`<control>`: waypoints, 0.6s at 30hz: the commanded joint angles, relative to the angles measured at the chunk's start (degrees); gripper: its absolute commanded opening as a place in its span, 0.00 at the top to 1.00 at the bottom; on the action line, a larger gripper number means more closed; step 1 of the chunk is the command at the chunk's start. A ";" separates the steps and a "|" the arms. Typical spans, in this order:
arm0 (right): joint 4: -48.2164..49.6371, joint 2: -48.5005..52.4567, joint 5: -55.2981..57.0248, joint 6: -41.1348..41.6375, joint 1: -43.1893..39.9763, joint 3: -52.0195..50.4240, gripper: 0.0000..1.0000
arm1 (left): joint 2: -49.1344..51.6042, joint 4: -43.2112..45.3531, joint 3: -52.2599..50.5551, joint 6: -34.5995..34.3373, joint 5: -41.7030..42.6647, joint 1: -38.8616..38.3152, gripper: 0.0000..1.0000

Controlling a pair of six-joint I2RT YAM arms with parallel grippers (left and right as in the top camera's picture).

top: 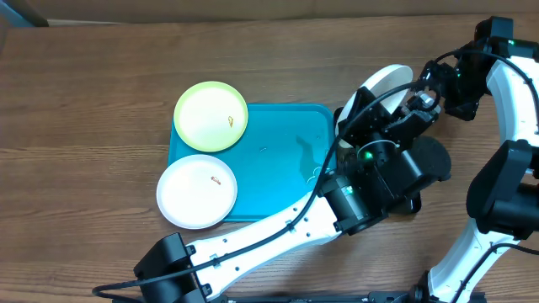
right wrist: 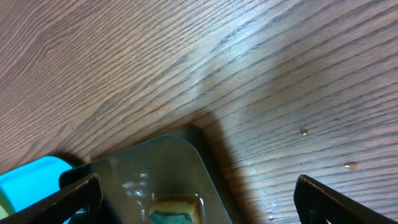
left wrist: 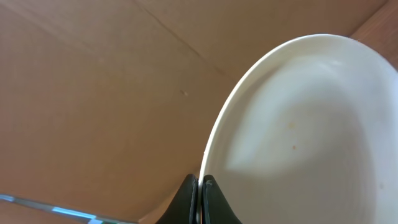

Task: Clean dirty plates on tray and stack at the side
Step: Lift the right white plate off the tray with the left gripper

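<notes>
Large turquoise-blue rectangular plastic tray (top: pixel 278 156) with raised rim lying flat. Pale yellow-green round plastic plate (top: pixel 210 116), lime-rimmed, sitting on tray's far-left corner, overhanging rim, carrying small orange speck. On near-left corner, white round plastic plate (top: pixel 197 192) resting, overhanging, showing reddish speck. Beyond tray's far-right corner, second white plate (left wrist: pixel 311 124) tilting steeply, rim being pinched by left gripper (left wrist: pixel 200 186).

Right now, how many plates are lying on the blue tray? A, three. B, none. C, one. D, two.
D: the yellow-green plate and a white plate lie on the tray, both overhanging its edge, while the left claw pinches the rim of the third plate, also white, and holds it up off the tray.
</notes>
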 commanded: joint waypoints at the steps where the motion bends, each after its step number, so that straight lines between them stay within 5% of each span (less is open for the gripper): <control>1: 0.20 -1.75 -0.28 0.22 -0.17 0.87 0.00 | 0.35 1.36 1.31 4.24 -2.29 -0.76 0.96; 9: 0.20 -1.75 -0.28 0.22 -0.17 0.87 0.00 | 0.57 -0.42 1.27 1.44 -3.96 -0.37 0.96; 14: 0.20 -1.75 -0.28 0.22 -0.17 0.87 0.00 | 0.57 -3.89 1.27 -12.74 -3.54 1.92 0.96; 18: 0.20 -1.75 -0.28 0.22 -0.17 0.87 0.00 | 0.57 -14.84 1.27 -26.97 6.78 6.91 0.96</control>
